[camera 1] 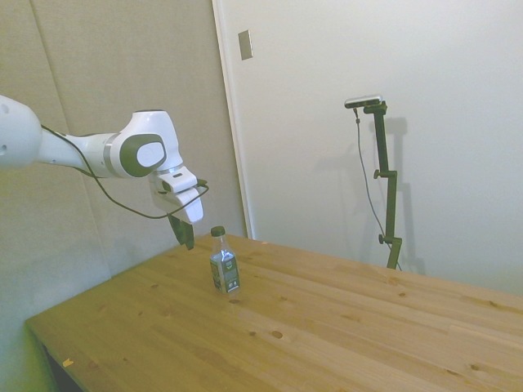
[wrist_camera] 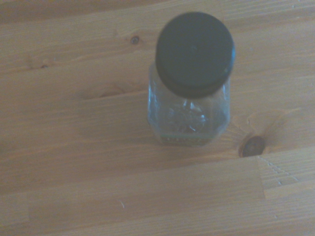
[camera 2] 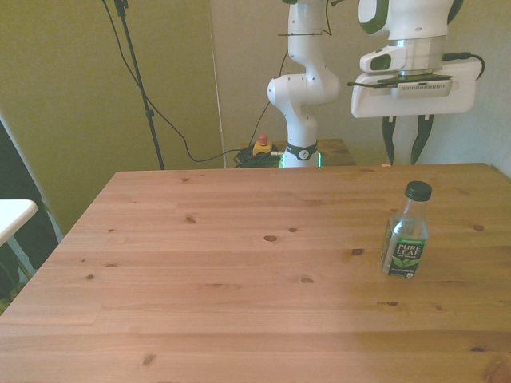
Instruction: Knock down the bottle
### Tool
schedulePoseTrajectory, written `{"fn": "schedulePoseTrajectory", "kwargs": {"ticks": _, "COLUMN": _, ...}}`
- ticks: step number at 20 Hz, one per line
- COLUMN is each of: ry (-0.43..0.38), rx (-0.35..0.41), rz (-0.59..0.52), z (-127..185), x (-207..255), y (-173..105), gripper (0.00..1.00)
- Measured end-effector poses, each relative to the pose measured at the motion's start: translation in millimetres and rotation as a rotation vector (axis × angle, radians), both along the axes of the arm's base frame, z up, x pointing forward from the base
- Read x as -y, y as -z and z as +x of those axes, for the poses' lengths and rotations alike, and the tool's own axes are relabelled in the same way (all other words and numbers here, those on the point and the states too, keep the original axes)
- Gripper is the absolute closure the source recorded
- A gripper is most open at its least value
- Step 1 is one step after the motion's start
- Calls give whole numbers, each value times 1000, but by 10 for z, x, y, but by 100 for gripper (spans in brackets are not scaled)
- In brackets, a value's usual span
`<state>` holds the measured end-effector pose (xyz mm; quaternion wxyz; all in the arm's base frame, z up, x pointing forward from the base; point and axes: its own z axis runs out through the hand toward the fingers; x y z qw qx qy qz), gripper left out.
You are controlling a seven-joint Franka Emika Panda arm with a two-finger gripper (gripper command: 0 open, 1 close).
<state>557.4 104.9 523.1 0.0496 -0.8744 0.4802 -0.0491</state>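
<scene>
Item: my gripper (camera 2: 405, 142), fingers parted and holding nothing, hangs above and just beyond the bottle (camera 2: 406, 231), upright near the table (camera 2: 239, 263) right edge in the front view; risk: a high sweep clears the cap.

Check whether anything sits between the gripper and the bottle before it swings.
Nothing visible does. The bottle stands upright and alone on the table; the open gripper hangs above and behind it, with only air between them.
</scene>
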Motion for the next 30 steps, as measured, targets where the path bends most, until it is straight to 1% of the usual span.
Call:
{"fn": "schedulePoseTrajectory", "kwargs": {"ticks": 9, "ry": 23, "rx": -34, "rz": -11, "z": 365, "x": -133, "y": 229, "gripper": 100}}
{"fn": "schedulePoseTrajectory", "kwargs": {"ticks": 13, "ry": 41, "rx": -52, "rz": -13, "z": 461, "x": -154, "y": 293, "gripper": 100}}
{"fn": "schedulePoseTrajectory", "kwargs": {"ticks": 19, "ry": 69, "rx": -62, "rz": -14, "z": 566, "x": -39, "y": 375, "gripper": 100}}
{"fn": "schedulePoseTrajectory", "kwargs": {"ticks": 25, "ry": 85, "rx": -69, "rz": -12, "z": 696, "x": -19, "y": 398, "gripper": 100}}
{"fn": "schedulePoseTrajectory", "kwargs": {"ticks": 30, "ry": 117, "rx": -58, "rz": -13, "z": 890, "x": 80, "y": 270, "gripper": 100}}
